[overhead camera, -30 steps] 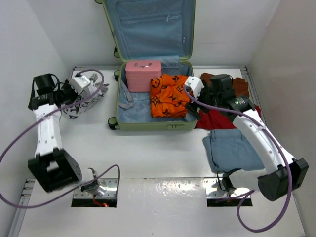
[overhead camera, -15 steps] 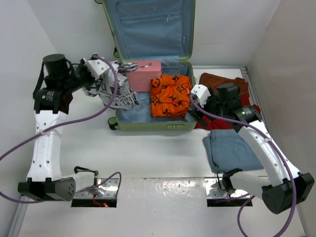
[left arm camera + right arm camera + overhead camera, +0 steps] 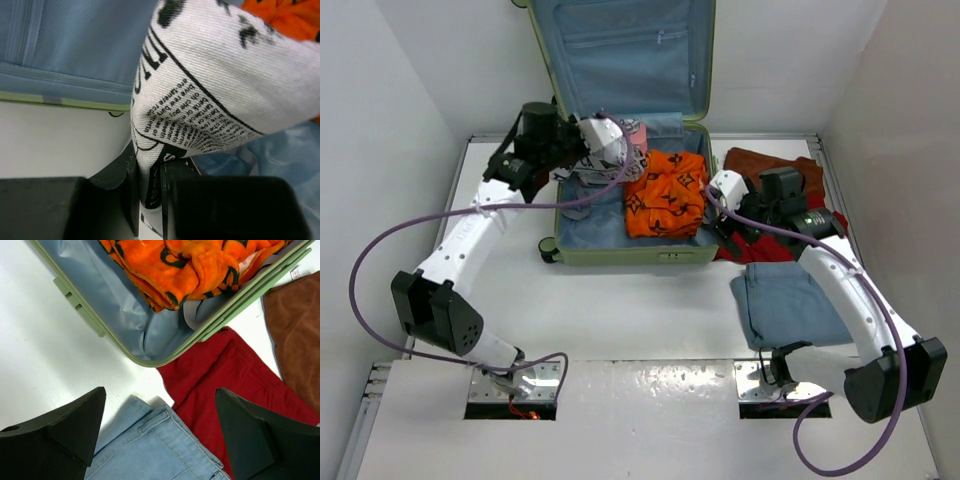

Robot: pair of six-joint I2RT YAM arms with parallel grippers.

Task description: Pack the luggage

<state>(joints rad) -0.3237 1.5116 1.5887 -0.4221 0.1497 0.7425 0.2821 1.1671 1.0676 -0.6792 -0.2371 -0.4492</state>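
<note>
The luggage (image 3: 620, 256) lies open at the back of the table, its lid (image 3: 620, 60) upright against the wall. An orange garment (image 3: 665, 195) with black marks fills its right half. My left gripper (image 3: 610, 150) hangs over the left half, shut on a white cloth with black print (image 3: 210, 85). In the left wrist view the cloth is pinched between the jaws of the left gripper (image 3: 150, 195). My right gripper (image 3: 723, 222) is open and holds nothing. It hovers by the suitcase's front right corner (image 3: 140, 357), over the edge of folded jeans (image 3: 155, 450).
A red cloth (image 3: 760, 245) and a brown cloth (image 3: 760, 160) lie right of the suitcase, with the jeans (image 3: 790, 300) in front of them. A sliver of a pink case (image 3: 638, 130) shows behind the left gripper. White walls close in three sides.
My left arm has swung from the table's left side to over the suitcase, carrying the printed cloth. My right gripper has drawn back slightly from the suitcase, still open.
</note>
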